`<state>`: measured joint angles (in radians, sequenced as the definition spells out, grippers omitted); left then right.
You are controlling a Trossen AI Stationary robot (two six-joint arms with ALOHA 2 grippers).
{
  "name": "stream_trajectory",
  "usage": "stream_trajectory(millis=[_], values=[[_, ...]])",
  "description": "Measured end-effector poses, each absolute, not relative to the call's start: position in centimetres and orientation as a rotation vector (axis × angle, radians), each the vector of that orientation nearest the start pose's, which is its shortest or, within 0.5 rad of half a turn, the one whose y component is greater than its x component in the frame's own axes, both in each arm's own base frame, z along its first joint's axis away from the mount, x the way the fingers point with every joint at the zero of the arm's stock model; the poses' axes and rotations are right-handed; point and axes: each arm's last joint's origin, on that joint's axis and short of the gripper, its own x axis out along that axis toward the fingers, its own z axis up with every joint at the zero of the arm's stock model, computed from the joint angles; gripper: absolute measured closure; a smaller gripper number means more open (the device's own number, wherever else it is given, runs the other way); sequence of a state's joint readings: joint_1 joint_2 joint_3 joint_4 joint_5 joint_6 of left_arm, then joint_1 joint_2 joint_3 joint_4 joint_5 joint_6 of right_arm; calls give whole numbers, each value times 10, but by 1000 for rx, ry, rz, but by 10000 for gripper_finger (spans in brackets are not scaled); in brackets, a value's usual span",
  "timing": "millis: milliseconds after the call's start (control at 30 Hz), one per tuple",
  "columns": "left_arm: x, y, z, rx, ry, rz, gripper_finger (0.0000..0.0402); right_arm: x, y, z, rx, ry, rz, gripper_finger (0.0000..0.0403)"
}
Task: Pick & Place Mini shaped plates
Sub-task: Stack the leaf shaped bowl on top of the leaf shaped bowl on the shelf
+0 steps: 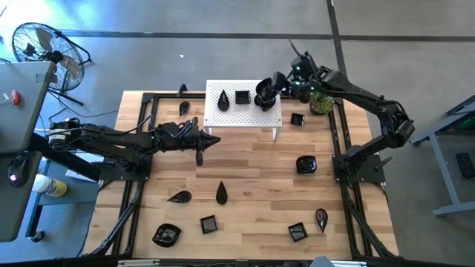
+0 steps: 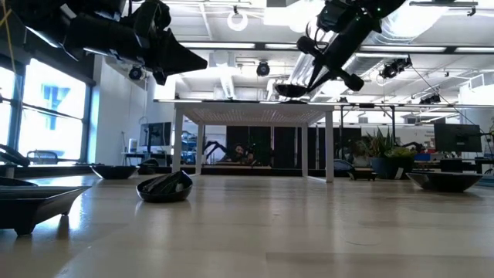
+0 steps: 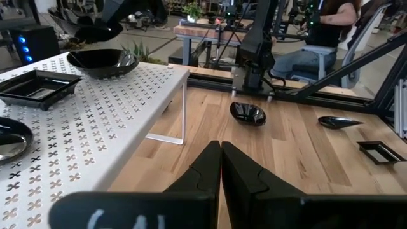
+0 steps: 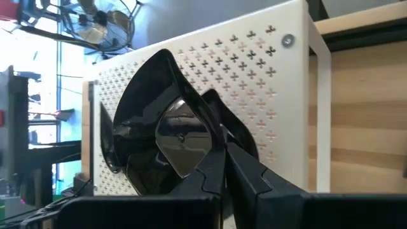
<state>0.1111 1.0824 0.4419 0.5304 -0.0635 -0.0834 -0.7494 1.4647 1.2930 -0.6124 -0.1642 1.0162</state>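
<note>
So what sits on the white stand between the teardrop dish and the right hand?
A small square dish, seen in the high view, between the teardrop dish and the right hand.

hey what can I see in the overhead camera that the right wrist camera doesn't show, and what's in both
Only the high view shows the left gripper, shut and empty over bare wood, and the loose plates near the table's front edge such as the square plate.

Both views show the right gripper pinching the rounded plate by its rim.

Both show the white perforated stand with that plate above it.
</note>
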Motion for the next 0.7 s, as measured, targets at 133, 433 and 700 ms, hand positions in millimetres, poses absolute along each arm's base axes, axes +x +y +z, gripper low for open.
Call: stream_trajectory(millis=[133, 433, 700], values=[[223, 27, 228, -86, 103, 179, 390, 231, -209, 314, 1294, 386, -901, 400], [223, 27, 228, -86, 103, 179, 390, 238, -210, 309, 1277, 406, -901, 399], [223, 27, 228, -86, 103, 179, 390, 239, -210, 308, 1231, 433, -894, 399]])
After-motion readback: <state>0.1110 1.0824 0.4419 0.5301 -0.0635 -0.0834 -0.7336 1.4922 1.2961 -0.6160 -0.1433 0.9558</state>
